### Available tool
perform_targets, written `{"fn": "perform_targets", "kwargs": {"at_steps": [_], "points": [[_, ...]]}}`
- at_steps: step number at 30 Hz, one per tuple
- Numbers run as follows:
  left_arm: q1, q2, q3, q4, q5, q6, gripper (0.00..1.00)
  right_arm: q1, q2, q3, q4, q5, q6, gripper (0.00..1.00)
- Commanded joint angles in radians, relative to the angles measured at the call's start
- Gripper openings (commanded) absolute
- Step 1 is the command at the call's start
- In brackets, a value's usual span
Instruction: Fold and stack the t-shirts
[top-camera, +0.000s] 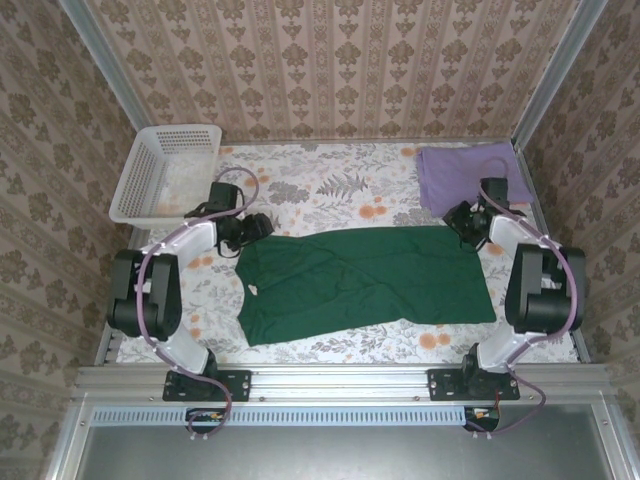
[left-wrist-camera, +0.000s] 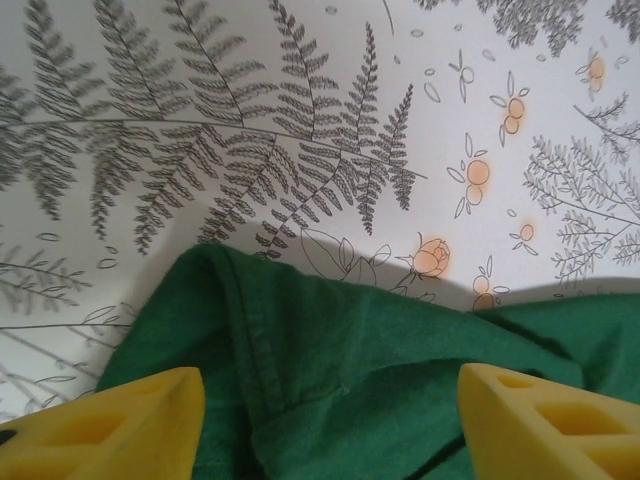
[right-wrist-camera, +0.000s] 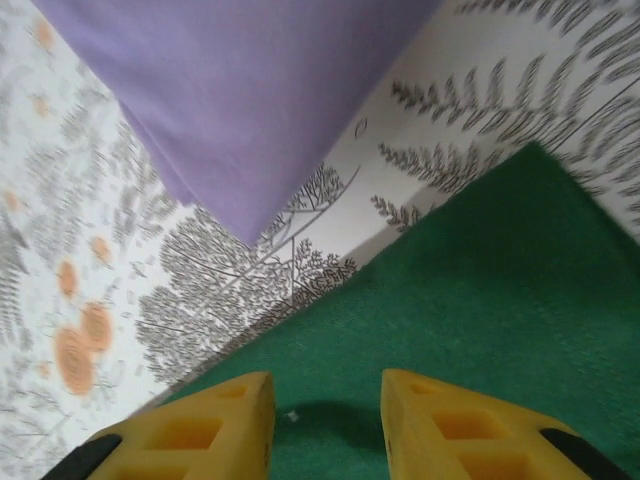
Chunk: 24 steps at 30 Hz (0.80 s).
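The green shirt (top-camera: 370, 285) lies flat across the middle of the table (top-camera: 330, 185), its long side running left to right, with one layer folded over itself. The purple shirt (top-camera: 470, 175) sits folded in the far right corner, close to the green one but not touching it. A white basket (top-camera: 165, 170) stands in the far left corner.

The left claw (top-camera: 262, 226) hangs over the green shirt's far left corner, where a seamed edge bunches up; its yellow fingers (left-wrist-camera: 150, 420) stand wide apart, gripping nothing. The right claw (top-camera: 468, 228) hovers over the far right corner, its jaws parted above the flat cloth and empty.
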Motion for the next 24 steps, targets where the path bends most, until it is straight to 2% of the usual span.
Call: {"fn": "perform_targets", "kwargs": {"at_steps": [1,5,9,12,15,17,20,24], "points": [[0.01,0.016,0.034,-0.008,0.014,0.019,0.65,0.022,0.047,0.069,-0.101,0.023,-0.066,0.35],[0.012,0.076,0.06,-0.007,0.03,0.033,0.55,0.035,0.1,0.109,-0.139,0.047,-0.076,0.33],[0.011,0.111,0.056,0.033,0.05,0.025,0.34,0.035,0.121,0.112,-0.141,0.082,-0.067,0.32],[0.011,0.119,0.056,0.039,0.01,0.035,0.16,0.036,0.151,0.132,-0.16,0.115,-0.067,0.3],[0.017,0.103,0.046,0.043,-0.057,0.032,0.03,0.034,0.178,0.139,-0.167,0.184,-0.051,0.27],[0.02,0.088,0.05,0.027,-0.112,0.029,0.0,0.028,0.191,0.146,-0.176,0.219,-0.03,0.27],[0.026,0.072,0.061,-0.004,-0.193,0.023,0.0,0.012,0.196,0.132,-0.159,0.228,0.006,0.27],[0.051,0.079,0.059,-0.015,-0.224,0.012,0.0,-0.01,0.185,0.106,-0.123,0.21,0.032,0.29]]}}
